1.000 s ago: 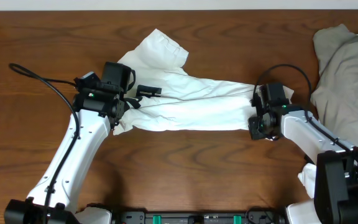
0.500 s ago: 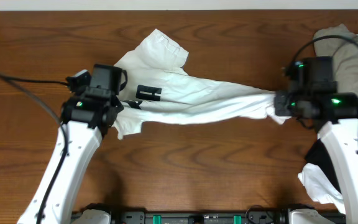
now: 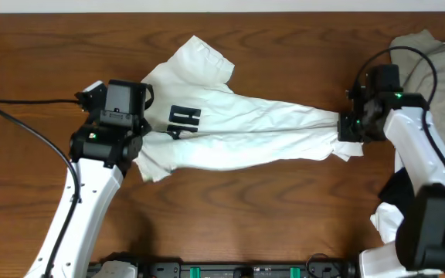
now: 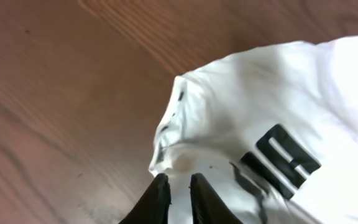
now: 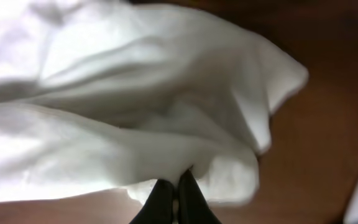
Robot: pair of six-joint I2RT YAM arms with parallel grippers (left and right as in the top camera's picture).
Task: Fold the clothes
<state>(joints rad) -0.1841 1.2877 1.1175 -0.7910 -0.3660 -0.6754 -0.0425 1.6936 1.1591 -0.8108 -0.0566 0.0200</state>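
1. White T-shirt (image 3: 238,127) lies mid-table (image 3: 230,224), long L–R between both arms. Black print (image 3: 182,118) faces up, near the L end.
2. L gripper (image 4: 179,186): fingers nearly pressed together, empty, held above the shirt's L end.
3. R gripper (image 5: 178,193): fingers pressed together on gathered cloth at the shirt's R end.
4. Beige garment (image 3: 431,77) heaped at far-R table edge, apart from the shirt.
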